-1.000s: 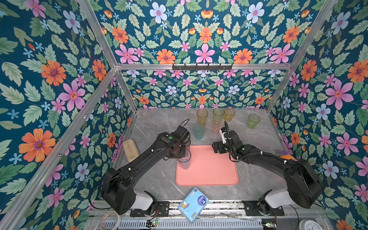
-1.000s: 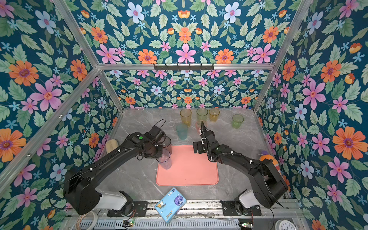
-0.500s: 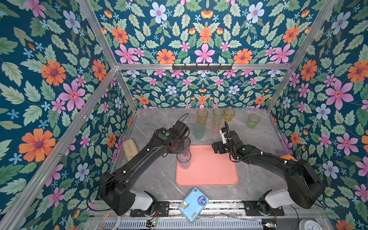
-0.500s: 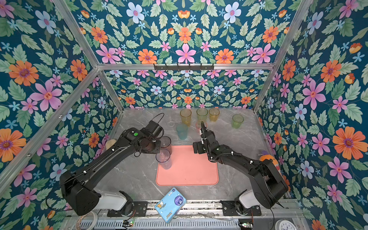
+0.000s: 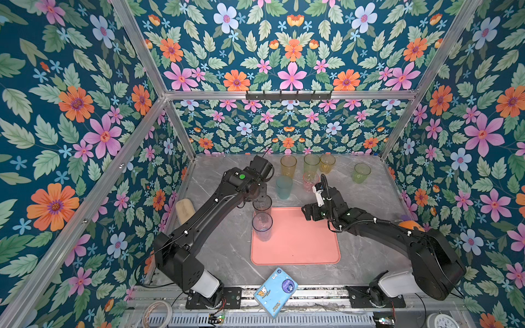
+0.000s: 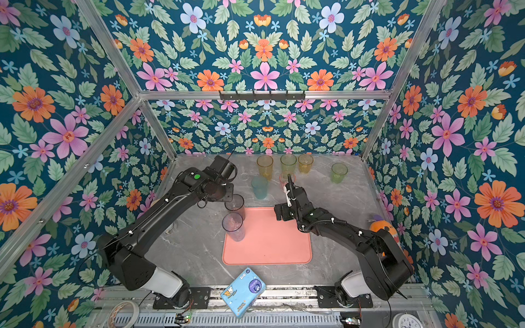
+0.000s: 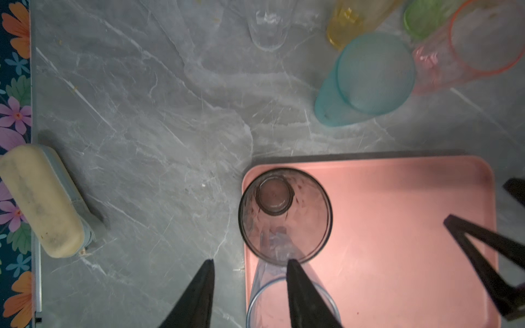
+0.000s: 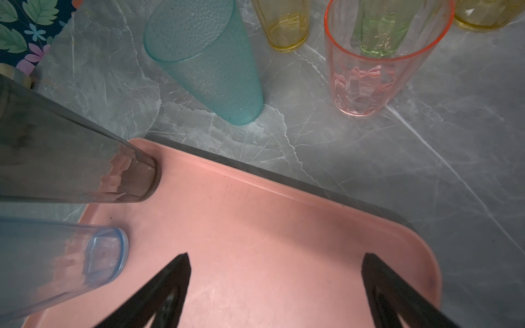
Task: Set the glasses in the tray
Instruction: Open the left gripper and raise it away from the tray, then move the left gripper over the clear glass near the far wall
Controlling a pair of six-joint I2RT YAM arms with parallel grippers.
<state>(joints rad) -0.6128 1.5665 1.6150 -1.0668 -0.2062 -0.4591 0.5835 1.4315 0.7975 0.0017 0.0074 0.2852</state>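
The salmon-pink tray [image 5: 301, 247] lies on the grey marble table. At its left edge stand a smoky grey glass [image 5: 262, 204] [image 7: 285, 215] and a pale blue glass [image 5: 262, 227] [image 8: 71, 261]. My left gripper [image 7: 250, 262] hangs open above them, holding nothing. My right gripper [image 8: 275, 255] [image 5: 308, 213] hovers wide open and empty over the tray's far right corner. Behind the tray stand a teal glass [image 5: 284, 186], a pink glass [image 5: 310, 180], an orange glass [image 5: 288, 166], a yellow-green glass [image 5: 311, 163], an amber glass [image 5: 327, 163] and a green glass [image 5: 361, 172]. A clear glass [image 7: 268, 25] stands near the back.
A yellowish block [image 5: 184, 210] lies by the left wall. A blue cartoon packet [image 5: 275, 291] rests on the front rail. An orange toy [image 5: 409, 225] sits by the right wall behind my right arm. Floral walls enclose three sides.
My left gripper has let go of the pale blue glass, opened wider and now hangs above the two glasses. The glass stays upright in the tray. The right arm has not moved.
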